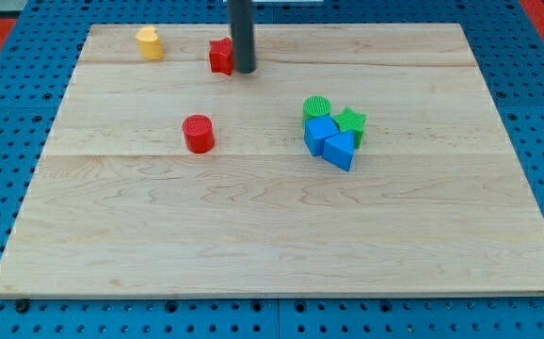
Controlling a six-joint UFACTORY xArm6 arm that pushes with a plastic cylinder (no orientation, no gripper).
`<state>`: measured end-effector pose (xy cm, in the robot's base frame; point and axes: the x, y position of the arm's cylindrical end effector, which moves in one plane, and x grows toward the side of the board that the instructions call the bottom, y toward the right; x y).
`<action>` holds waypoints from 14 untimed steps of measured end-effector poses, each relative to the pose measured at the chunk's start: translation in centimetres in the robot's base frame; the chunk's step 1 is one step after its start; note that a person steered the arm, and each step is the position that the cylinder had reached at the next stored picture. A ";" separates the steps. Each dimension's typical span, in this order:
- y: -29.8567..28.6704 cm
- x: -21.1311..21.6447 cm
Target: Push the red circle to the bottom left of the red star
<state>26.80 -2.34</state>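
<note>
The red circle stands on the wooden board, left of centre. The red star sits near the view's top, above and slightly right of the circle. My tip is right beside the star's right side, close to touching it. The rod rises straight up out of the view's top. The circle lies well below and left of my tip.
A yellow block sits at the top left. A cluster lies right of centre: a green circle, a green star, a blue cube and a blue triangle. The wooden board rests on a blue pegboard.
</note>
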 end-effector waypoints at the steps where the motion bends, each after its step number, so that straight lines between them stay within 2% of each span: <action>1: -2.6 -1.2; 2: -8.0 -0.3; 3: -3.1 0.8; 4: -8.0 0.8; 5: -8.5 -0.6; 6: 0.6 -5.3; 7: -2.6 -7.4; 8: -7.0 -7.6; 9: -9.0 -7.5; 10: -11.8 -6.8; 11: -3.8 -4.6; 12: 0.7 1.4; 13: -8.1 5.2; 14: -12.1 5.0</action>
<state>31.76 -14.45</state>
